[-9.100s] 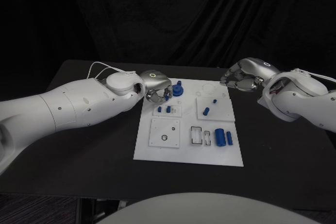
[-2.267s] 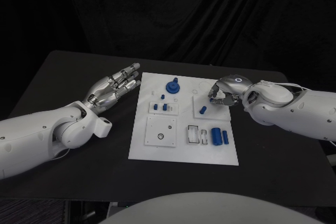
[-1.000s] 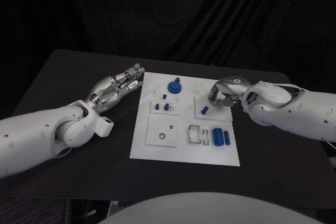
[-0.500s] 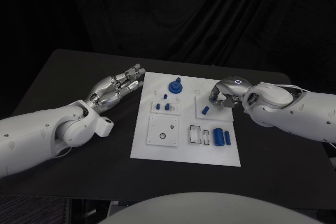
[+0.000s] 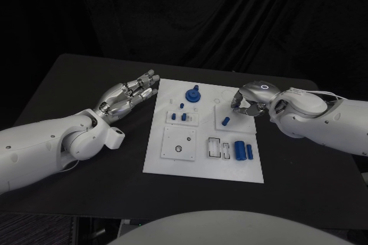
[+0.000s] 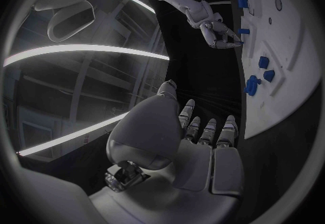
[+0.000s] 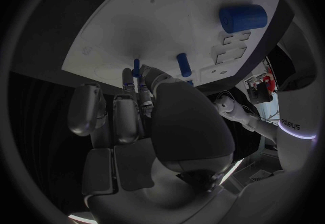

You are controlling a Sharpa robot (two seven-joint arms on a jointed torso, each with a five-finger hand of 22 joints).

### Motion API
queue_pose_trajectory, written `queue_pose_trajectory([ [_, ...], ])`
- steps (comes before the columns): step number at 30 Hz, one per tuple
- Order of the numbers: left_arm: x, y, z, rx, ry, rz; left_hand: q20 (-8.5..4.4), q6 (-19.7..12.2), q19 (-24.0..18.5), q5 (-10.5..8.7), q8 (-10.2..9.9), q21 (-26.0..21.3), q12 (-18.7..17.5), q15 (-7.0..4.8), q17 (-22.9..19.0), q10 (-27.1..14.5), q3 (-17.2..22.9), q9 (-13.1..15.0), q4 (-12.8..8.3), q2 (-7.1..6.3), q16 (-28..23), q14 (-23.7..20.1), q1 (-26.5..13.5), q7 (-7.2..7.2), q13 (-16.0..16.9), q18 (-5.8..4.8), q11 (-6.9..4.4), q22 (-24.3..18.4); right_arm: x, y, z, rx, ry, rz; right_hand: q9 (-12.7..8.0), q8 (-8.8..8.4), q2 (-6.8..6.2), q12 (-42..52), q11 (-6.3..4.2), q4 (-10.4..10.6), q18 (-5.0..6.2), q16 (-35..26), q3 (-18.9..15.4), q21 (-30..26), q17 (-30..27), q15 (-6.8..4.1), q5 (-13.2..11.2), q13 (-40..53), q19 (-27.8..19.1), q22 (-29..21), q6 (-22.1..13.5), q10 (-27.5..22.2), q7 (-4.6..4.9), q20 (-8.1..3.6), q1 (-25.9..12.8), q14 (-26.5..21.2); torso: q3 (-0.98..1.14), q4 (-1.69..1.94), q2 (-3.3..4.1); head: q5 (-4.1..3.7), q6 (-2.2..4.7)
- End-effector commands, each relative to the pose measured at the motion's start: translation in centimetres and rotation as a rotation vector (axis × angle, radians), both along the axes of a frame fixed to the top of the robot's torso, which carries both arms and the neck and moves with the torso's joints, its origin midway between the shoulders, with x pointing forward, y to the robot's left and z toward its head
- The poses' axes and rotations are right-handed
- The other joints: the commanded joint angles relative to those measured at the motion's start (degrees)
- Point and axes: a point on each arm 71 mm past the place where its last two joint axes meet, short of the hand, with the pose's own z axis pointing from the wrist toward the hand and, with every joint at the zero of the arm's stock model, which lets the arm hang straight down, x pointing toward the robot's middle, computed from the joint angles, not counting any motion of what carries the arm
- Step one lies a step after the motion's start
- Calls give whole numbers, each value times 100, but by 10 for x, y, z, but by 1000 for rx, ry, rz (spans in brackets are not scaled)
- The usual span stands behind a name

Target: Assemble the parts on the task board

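Head view: task board [image 5: 203, 168] lies mid-table; a blue gear [image 5: 192, 95] already stands on its far part and small pegs [image 5: 178, 117] sit upright in a left block, while two blue cylinders [image 5: 244, 150] lie loose near the right edge, long axes running near-to-far, so I judge the job partly done. Right hand [image 5: 247, 102] hovers over the far right block, fingers curled by a tilted blue peg [image 5: 226, 120]; left hand [image 5: 123, 97] is beside the board's left edge. Left wrist view: left hand [image 6: 196, 148] flat, fingers spread, holding nothing. Right wrist view: right hand [image 7: 145, 113] with fingertips at a slim blue pin [image 7: 136, 66]; cannot tell whether it grips.
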Motion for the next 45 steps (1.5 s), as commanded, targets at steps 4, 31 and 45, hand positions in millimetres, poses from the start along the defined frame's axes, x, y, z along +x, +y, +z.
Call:
queue_pose_trajectory([
  [4,-1,-3,2,-33,-18,-22,54,55,-8,20,36,-4,-35,52,-9,1,4,12,-41,-5,-21,-3,49,23,-4,101,50,8,1,1,12,21,-44,-4,8,-53,-52,-53,18,10,82,-36,69,-40,-25,32,2,-13,-18,920,0,15,12,17,-76,-21,-3,0,1,34,0],
  [31,1,-5,0,-30,-15,-24,70,37,-9,22,35,-6,-37,72,-9,-11,6,9,-42,5,-21,-3,55,44,-7,100,71,-7,-55,96,38,153,21,281,29,-92,-138,-78,70,1,65,14,258,25,80,123,-7,-33,21,940,-2,129,101,92,-178,31,-4,7,1,84,0],
  [45,1,-9,-1,-30,-12,-30,71,48,-10,27,36,-7,-38,65,-9,-14,10,9,-44,15,-21,-3,60,54,-7,99,79,-13,-61,142,6,131,124,385,20,-131,-141,-81,76,-29,76,3,308,-18,53,130,-7,-34,9,928,-49,142,116,102,-173,31,0,13,8,99,0],
])
